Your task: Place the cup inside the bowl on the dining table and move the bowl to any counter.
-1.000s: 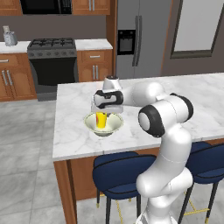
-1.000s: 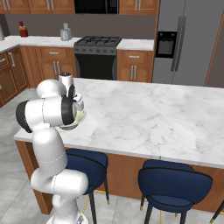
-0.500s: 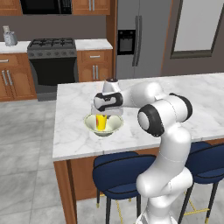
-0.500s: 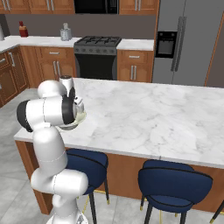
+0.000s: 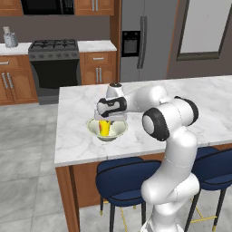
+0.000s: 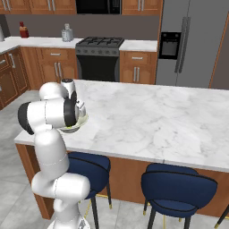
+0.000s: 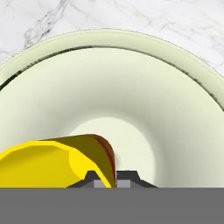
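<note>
Over the dining table (image 5: 79, 131) we held our gripper (image 5: 108, 121) clamped on the cup (image 7: 57, 162), lowered inside the bowl (image 7: 144, 96) for release.

— What did the room look like behind the island?

— A run of brown wooden cabinets (image 5: 97, 68) stood along the far wall, with a black stove (image 5: 54, 68) set between them and a dark microwave (image 5: 44, 6) above it. A tall grey refrigerator (image 5: 144, 41) rose to the right of them.

— And the floor?

— Pale grey tiles (image 5: 25, 149), large and square. Navy blue stools (image 6: 176, 190) with dark legs stood tucked against the near side of the island.

— Anything on the walls?

— A grey backsplash (image 6: 42, 27) ran behind the worktop, and a framed whitish panel (image 5: 204, 27) hung on the brown wall at the right.
</note>
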